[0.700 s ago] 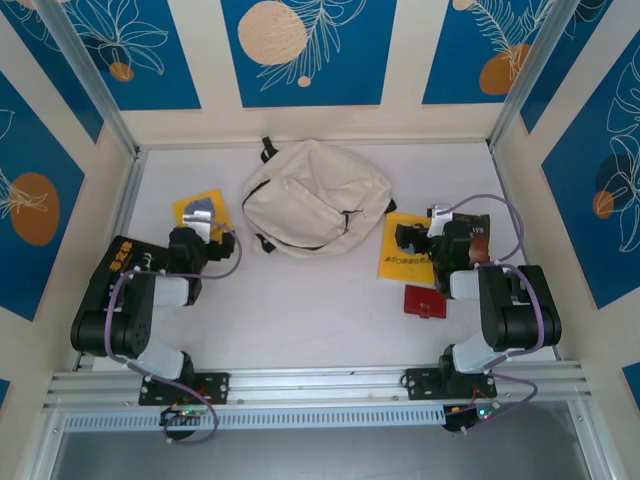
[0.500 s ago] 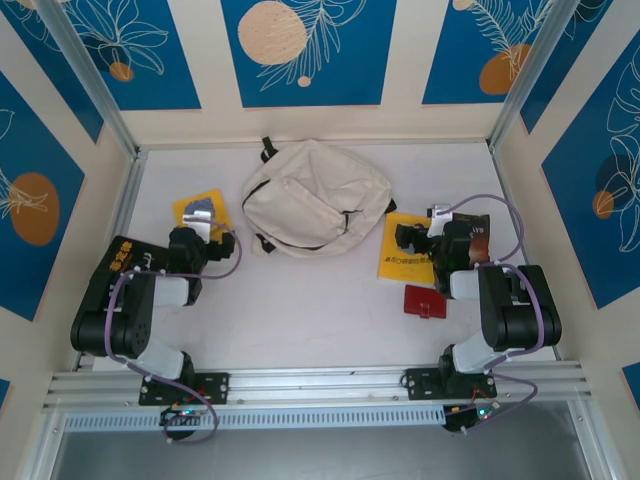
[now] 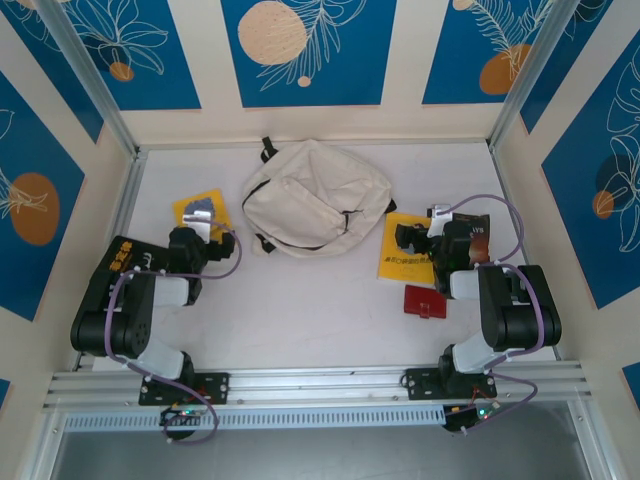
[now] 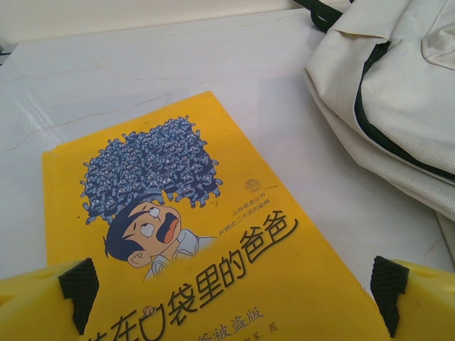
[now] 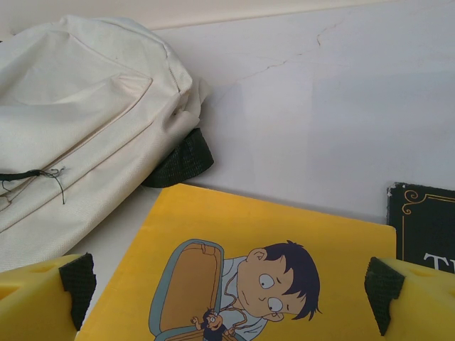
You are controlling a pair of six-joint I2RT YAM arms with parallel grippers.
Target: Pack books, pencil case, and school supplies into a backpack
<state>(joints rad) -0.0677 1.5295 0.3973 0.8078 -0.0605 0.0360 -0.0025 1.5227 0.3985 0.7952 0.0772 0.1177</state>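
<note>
Nothing has moved since the earlier frames; both arms and all items sit in the same spots. Count: 1 backpack (image 3: 315,195) far centre on the table (image 3: 300,310); 4 books, namely a yellow book (image 4: 213,249) left of it under the left gripper (image 4: 231,284), a second yellow book (image 3: 400,258) right of it under the right gripper (image 5: 231,284), a dark book (image 5: 426,231) just beside that one's right edge, and another dark book at the left under the left arm; and 1 red pencil case (image 3: 425,302) just near of the second yellow book. Both grippers have fingers spread wide apart with nothing clamped.
</note>
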